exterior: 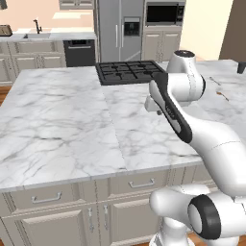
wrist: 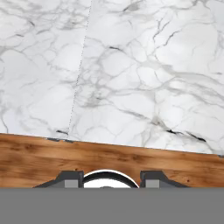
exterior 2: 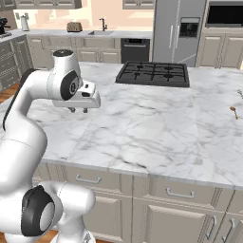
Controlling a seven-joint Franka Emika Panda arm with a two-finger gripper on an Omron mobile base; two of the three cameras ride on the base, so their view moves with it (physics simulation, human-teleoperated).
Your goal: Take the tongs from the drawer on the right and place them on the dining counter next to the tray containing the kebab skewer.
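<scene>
above the near half of the dining counter the gripper hangs with its fingers pointing down, holding nothing; in the hand view the two dark tips stand apart with bare marble and a strip of wooden floor beyond them. the counter is one big white slab with grey veins, and a seam splits its top into two panels. one black gas hob is set into its far side. under the near edge run shallow beige drawers with silver bar handles: two show in the left base view, two in the right base view, all shut, with cabinet doors below them. the tongs cannot be made out in any of the three views. near the right edge of the marble lie two small thin pieces, one brown-tipped and one pale, too small to name. along the back wall stand one steel fridge, one dark dishwasher, one sink with a tap and one built-in oven.
</scene>
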